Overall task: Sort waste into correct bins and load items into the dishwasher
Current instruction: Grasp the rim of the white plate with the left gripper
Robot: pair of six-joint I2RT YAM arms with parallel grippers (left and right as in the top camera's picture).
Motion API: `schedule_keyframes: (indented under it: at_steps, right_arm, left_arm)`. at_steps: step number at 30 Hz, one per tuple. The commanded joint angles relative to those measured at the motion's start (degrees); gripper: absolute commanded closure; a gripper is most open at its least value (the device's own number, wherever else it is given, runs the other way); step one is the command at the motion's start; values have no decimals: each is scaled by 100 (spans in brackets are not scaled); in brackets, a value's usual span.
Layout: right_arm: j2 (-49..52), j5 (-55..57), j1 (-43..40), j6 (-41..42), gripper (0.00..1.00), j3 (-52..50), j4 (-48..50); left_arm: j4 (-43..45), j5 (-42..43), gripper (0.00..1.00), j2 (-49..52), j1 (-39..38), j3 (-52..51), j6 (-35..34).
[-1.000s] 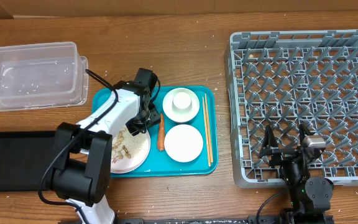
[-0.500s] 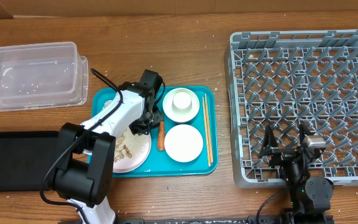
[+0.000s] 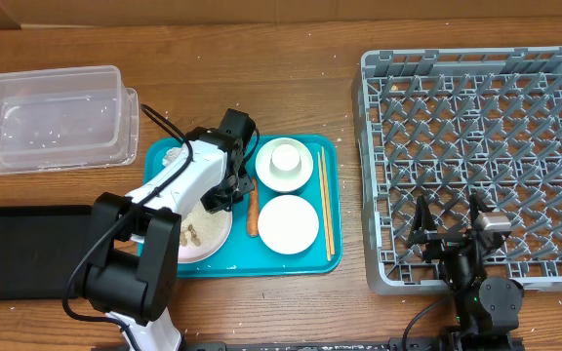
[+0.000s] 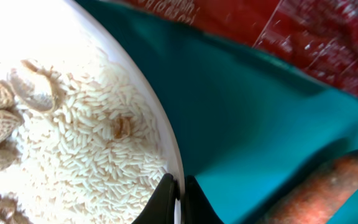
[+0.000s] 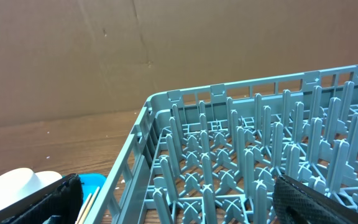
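Wooden desk [image 3: 261, 78], and the job looks barely begun. The grey rack [image 3: 369, 146] at right holds no dishes; the clear tub [image 3: 52, 117] upper left shows only specks, and the black tray [image 3: 27, 249] lower left holds nothing. The teal tray [image 3: 261, 258] at centre carries one plate [image 3: 215, 234] of scraps [image 4: 92, 162], two bowls [image 3: 288, 222], one cup [image 3: 286, 156] and one carrot [image 3: 253, 210]. The left hand [image 4: 179, 190] pinches the plate's rim. The right hand [image 3: 449, 219], lower right, gapes wide and holds nothing.

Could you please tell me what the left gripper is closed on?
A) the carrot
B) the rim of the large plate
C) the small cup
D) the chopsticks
B: in the left wrist view the left gripper pinches the white rim of the plate, with the carrot lying apart.
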Motion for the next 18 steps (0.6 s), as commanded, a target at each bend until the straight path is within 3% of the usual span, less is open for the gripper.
schedule_keyframes:
  at_steps: [1, 18]
  right_arm:
    - [-68, 33, -4, -39, 0, -59, 31]
    - [-68, 33, -4, -39, 0, -59, 31]
  left_arm:
    - [-133, -33, 96, 83, -13, 107, 72]
    - [-1788, -144, 96, 83, 4, 1602, 400]
